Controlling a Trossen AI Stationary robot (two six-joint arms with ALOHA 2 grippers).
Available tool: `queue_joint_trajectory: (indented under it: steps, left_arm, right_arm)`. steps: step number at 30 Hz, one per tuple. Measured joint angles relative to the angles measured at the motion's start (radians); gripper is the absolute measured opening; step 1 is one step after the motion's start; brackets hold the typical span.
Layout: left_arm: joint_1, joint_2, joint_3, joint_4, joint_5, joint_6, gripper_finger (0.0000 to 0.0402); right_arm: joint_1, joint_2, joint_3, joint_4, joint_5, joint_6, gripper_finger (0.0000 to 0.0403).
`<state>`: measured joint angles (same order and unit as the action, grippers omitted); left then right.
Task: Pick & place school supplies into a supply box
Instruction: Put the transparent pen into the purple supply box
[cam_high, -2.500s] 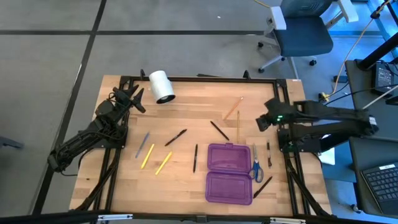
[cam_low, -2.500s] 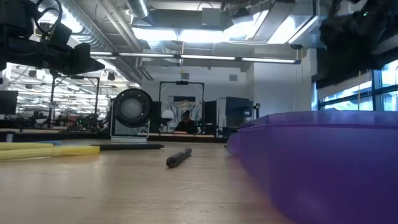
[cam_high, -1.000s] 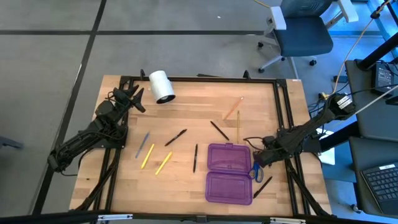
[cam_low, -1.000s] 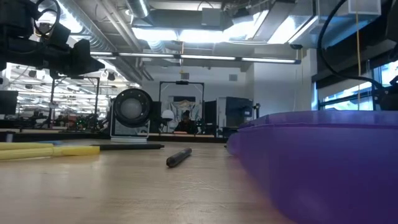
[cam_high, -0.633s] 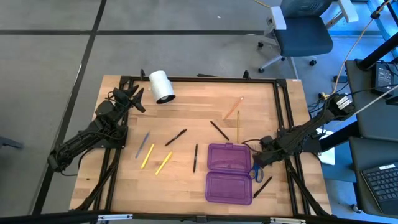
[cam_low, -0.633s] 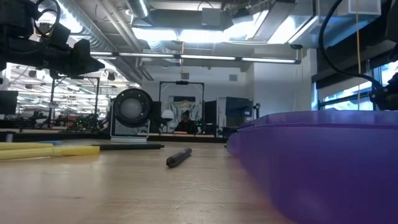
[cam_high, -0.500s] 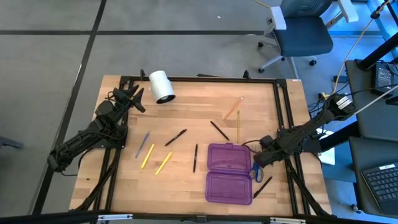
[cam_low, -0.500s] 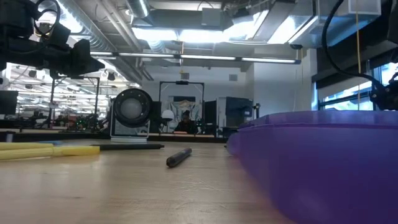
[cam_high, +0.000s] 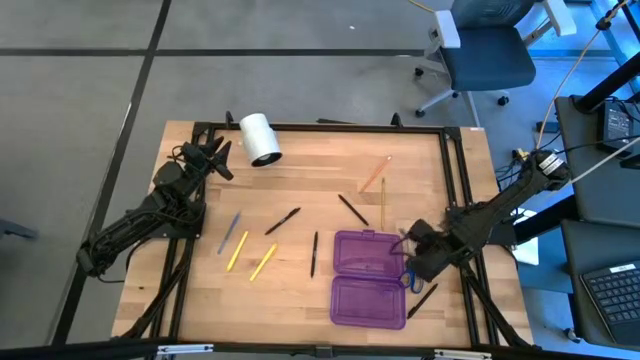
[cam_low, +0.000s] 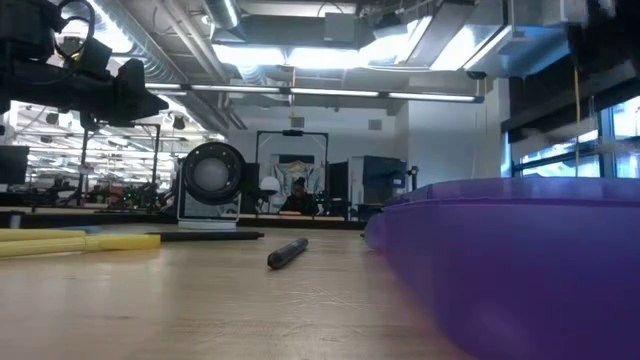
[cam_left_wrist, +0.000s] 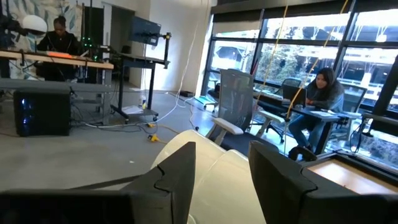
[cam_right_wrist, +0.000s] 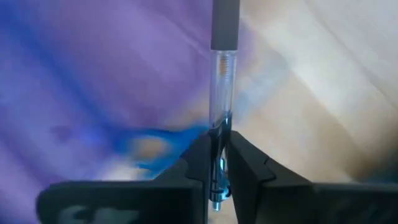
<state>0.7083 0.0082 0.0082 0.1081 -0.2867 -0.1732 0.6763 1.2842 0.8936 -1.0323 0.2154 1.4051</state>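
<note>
While the left claw (cam_left_wrist: 214, 180) waits with its fingers parted at the tabletop's (cam_high: 300, 180) far left corner, facing the white roll (cam_high: 260, 138), the right claw (cam_right_wrist: 216, 163) is pinched shut on a clear-barrelled pen (cam_right_wrist: 222, 74) with a dark grip. In the high view that right claw (cam_high: 418, 252) sits just beside the right edge of the purple box (cam_high: 368, 278), which lies open on the near-right part of the tabletop, its two halves one behind the other. Blue-handled scissors (cam_high: 410, 272) lie against the box's right side, under the claw, and show as a blue blur below the pen in the right wrist view. A black pen (cam_high: 422, 298) lies near the box's lower right corner. Left of the box are another black pen (cam_high: 313, 253), two yellow pens (cam_high: 250, 256) and a grey-blue one (cam_high: 229, 231). Farther back lie two more black pens (cam_high: 283, 221) and, beyond the box, wood-tone and orange pencils (cam_high: 377, 180).
</note>
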Motion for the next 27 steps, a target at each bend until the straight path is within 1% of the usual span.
queue_joint_trajectory:
  steps: [3,5,8,11,13,17,20,24,27]
  left_arm:
    - [0.000,0.000,0.000,0.000,0.000,0.000,0.0143]
    - [0.000,0.000,0.000,0.000,0.000,0.000,0.0143]
    - [0.000,0.000,0.000,0.000,0.000,0.001,0.0143]
    - [0.000,0.000,0.000,0.000,0.000,0.001,0.0143]
    - [0.000,0.000,0.000,0.000,0.000,0.000,0.0143]
    - [0.000,0.000,0.000,0.000,0.000,0.001,0.0143]
    - [0.000,0.000,0.000,0.000,0.000,0.002,0.0143]
    - [0.000,0.000,0.000,0.000,0.000,0.003,0.0143]
    - [0.000,0.000,0.000,0.000,0.000,0.003,0.0143]
  right_arm:
    - [0.009,0.013,0.057,0.135,0.079,-0.176,0.0043]
    - [0.008,0.040,0.088,0.250,0.090,-0.310,0.0044]
    - [0.008,0.110,0.132,0.387,0.074,-0.482,0.0045]
    - [0.008,0.215,0.186,0.395,0.018,-0.586,0.0045]
    - [0.008,0.288,0.226,0.365,-0.017,-0.625,0.0045]
    - [0.008,0.423,0.293,0.271,-0.050,-0.639,0.0045]
    - [0.010,0.503,0.326,0.258,-0.086,-0.679,0.0045]
    - [0.010,0.579,0.347,0.252,-0.117,-0.681,0.0046]
    - [0.010,0.602,0.349,0.257,-0.122,-0.675,0.0046]
